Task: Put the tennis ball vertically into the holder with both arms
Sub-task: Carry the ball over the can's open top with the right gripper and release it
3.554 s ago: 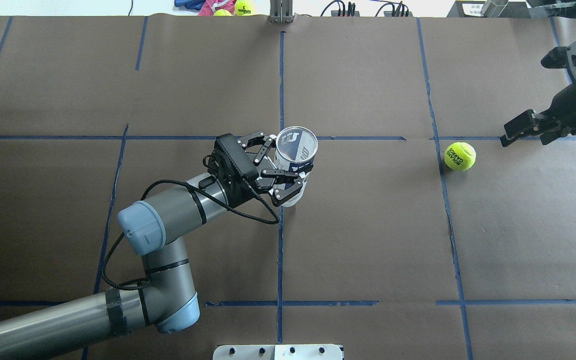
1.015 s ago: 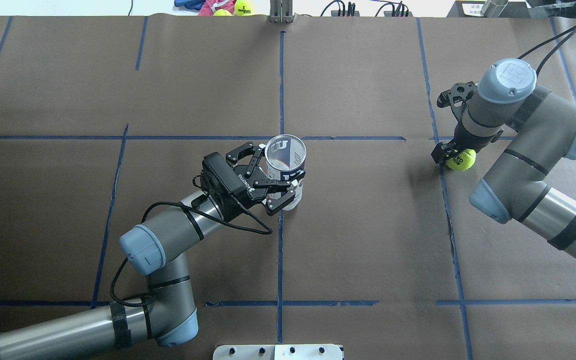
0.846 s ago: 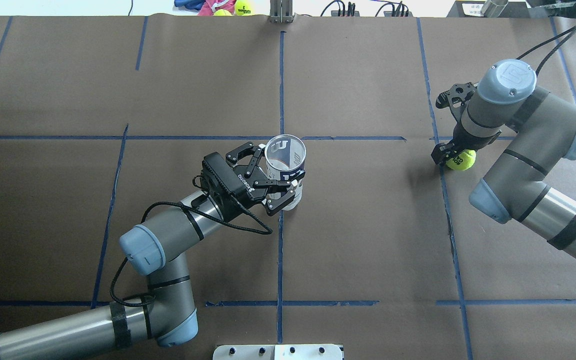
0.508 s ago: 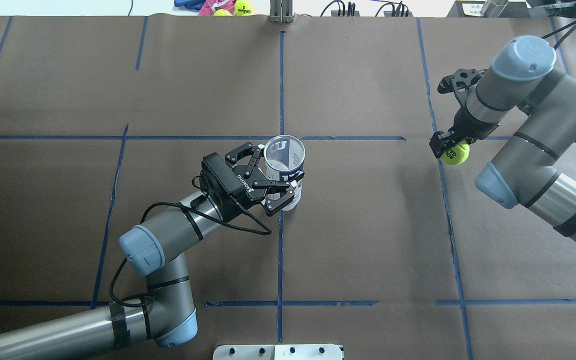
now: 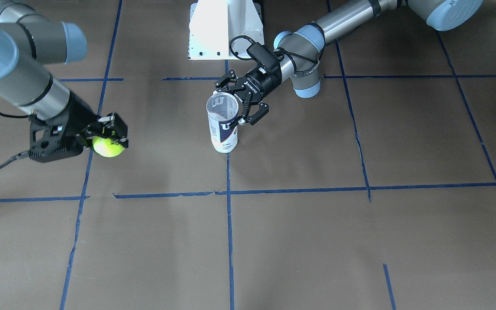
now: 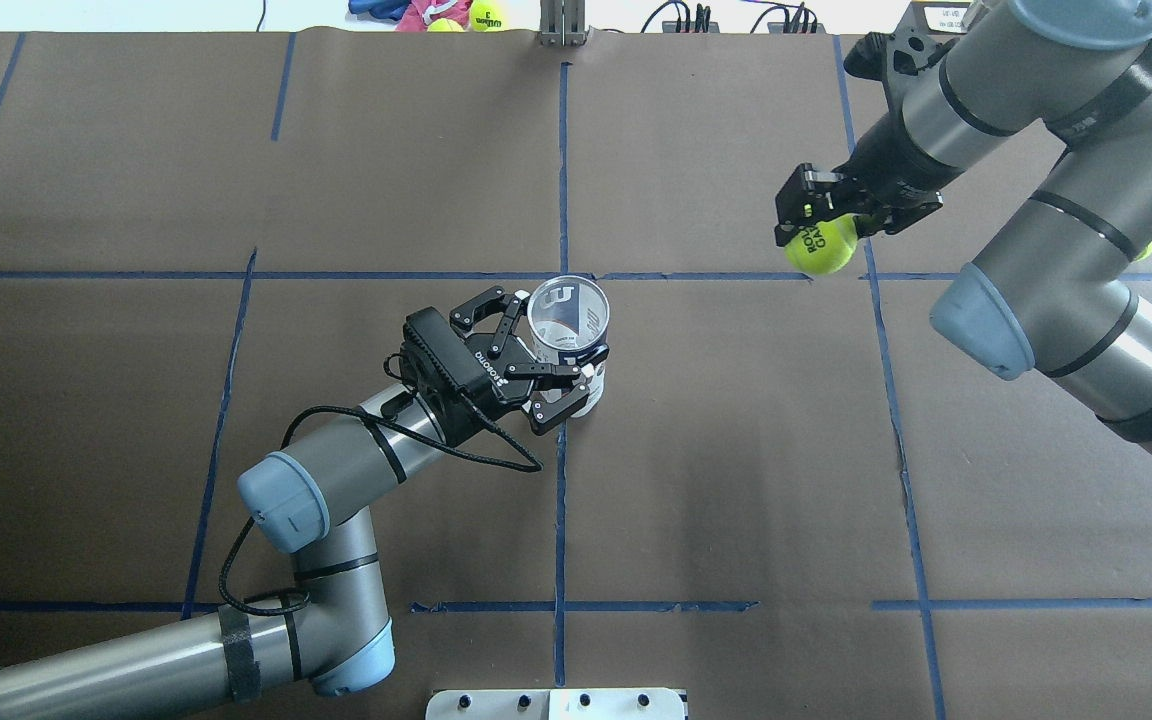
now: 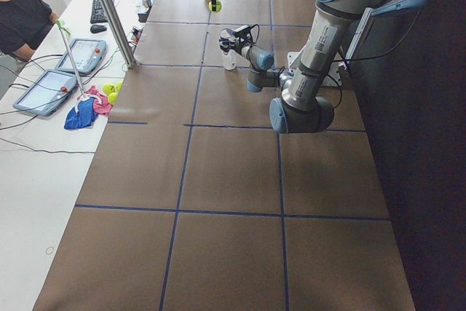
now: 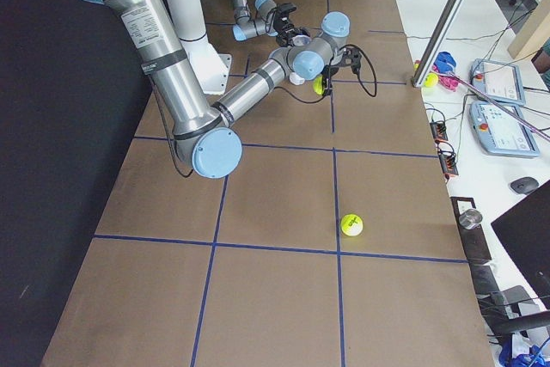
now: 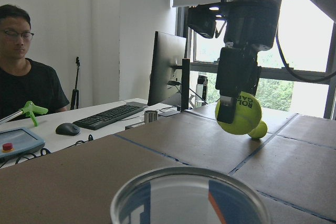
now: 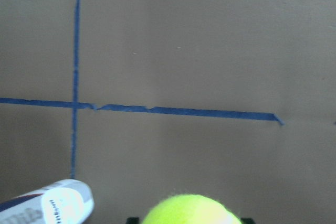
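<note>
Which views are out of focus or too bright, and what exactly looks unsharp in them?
Left wrist view: bright windows backlight the scene; the tennis ball is sharp, the near rim of the tennis-ball can blurred. Right wrist view: ball and can at the bottom edge are soft, the blue tape sharper.

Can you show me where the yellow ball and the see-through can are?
tennis ball [image 6: 822, 250], overhead exterior view, on its fuzzy side with the dark lettering.
holder [image 5: 223, 134], exterior front-facing view, on the white label of its side wall.
</note>
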{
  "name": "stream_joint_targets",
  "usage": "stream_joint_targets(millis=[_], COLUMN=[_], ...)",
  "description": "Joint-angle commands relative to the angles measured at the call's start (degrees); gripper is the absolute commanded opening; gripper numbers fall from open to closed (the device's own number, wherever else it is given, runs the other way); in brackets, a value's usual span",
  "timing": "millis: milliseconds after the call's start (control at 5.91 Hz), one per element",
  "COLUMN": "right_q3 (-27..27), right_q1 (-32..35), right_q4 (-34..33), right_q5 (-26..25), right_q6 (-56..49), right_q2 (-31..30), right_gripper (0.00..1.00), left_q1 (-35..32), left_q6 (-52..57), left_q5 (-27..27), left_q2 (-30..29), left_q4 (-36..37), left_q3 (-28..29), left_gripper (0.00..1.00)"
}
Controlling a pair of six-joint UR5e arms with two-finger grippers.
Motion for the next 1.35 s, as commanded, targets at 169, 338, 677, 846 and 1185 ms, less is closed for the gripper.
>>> stream_joint_targets(millis=[169, 338, 677, 846, 1185], right_q3=[4.5, 4.0, 1.5, 1.0, 0.9], right_q1=[-5.6, -10.6, -14.6, -15.2, -16.7], right_q4=[0.1, 0.1, 0.0, 0.0, -0.2], right_q5=[-3.0, -10.7, -17.9, -18.5, -18.8], right_q6=[20.7, 24.3, 26.5, 26.3, 26.2], right_q2=[9.2, 12.0, 14.8, 14.8, 14.3], right_gripper=[0.02, 0.02, 0.03, 0.05, 0.70], left_q1=[0.1, 0.1, 0.3, 0.5, 0.5], left_q6=[0.0, 0.0, 0.0, 0.0, 0.0], left_q5=[0.0, 0.0, 0.0, 0.0, 0.0], left_q2=[0.1, 0.1, 0.1, 0.1, 0.1], left_q4=[0.0, 0.0, 0.0, 0.0, 0.0], left_q3=[0.0, 0.0, 0.0, 0.0, 0.0], left_gripper=[0.87, 0.88, 0.88, 0.88, 0.89])
